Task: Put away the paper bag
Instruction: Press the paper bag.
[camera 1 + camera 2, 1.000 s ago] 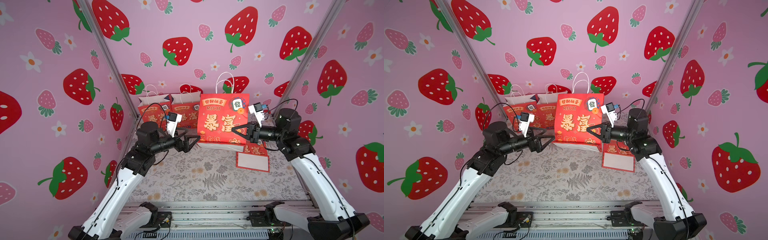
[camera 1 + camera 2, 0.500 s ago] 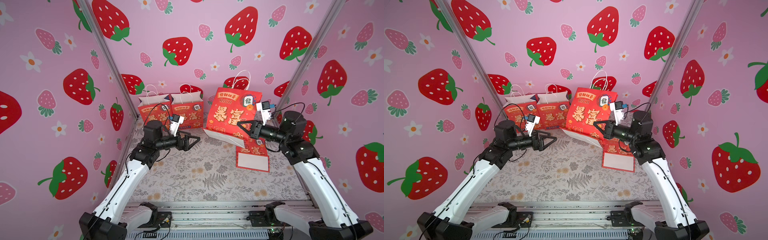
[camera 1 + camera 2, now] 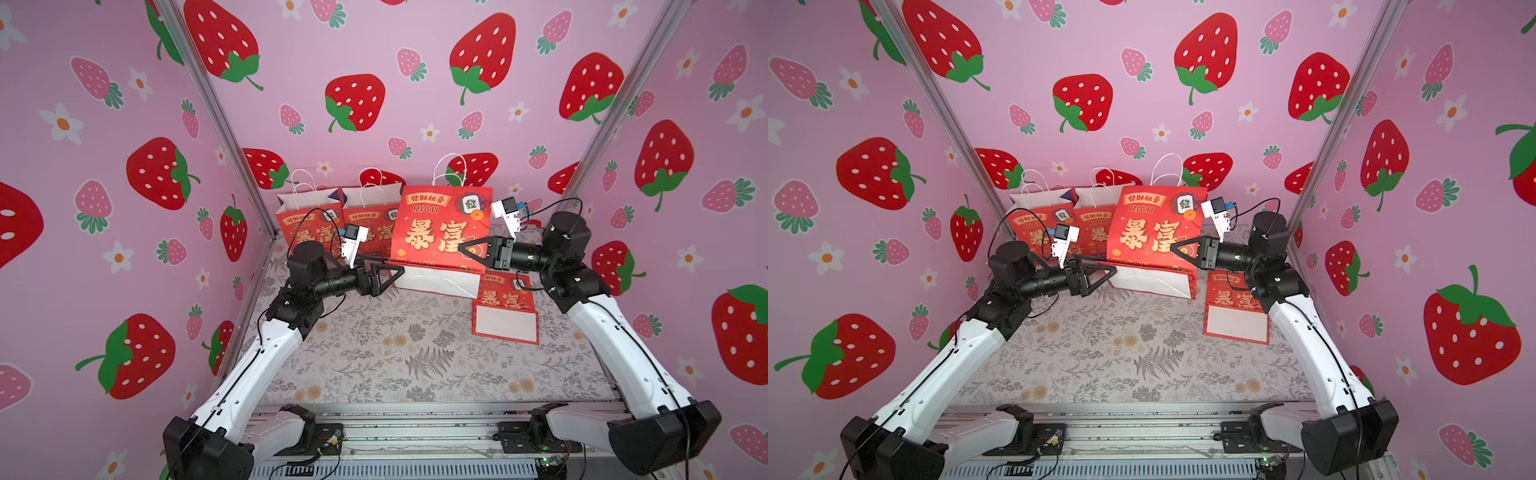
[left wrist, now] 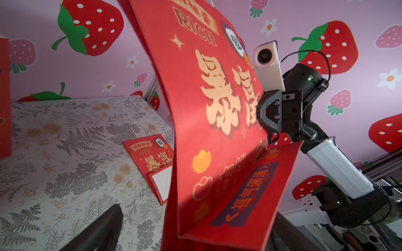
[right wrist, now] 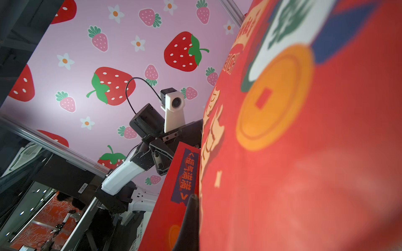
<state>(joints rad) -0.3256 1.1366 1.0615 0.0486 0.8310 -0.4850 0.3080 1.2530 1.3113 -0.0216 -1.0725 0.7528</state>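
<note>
Righted since the earlier frame, where its top leaned toward the right arm, the paper bag is held with its long axis upright in the air above the desk, just beside two standing bags of the same print. Right claw: clenched on the bag's right edge, reaching in level from that side. Left claw: released, jaws spread about the bag's lower left corner. The coming move probably turns on this corner, which lies between the open jaws. A flat bag lies near the right arm.
</note>
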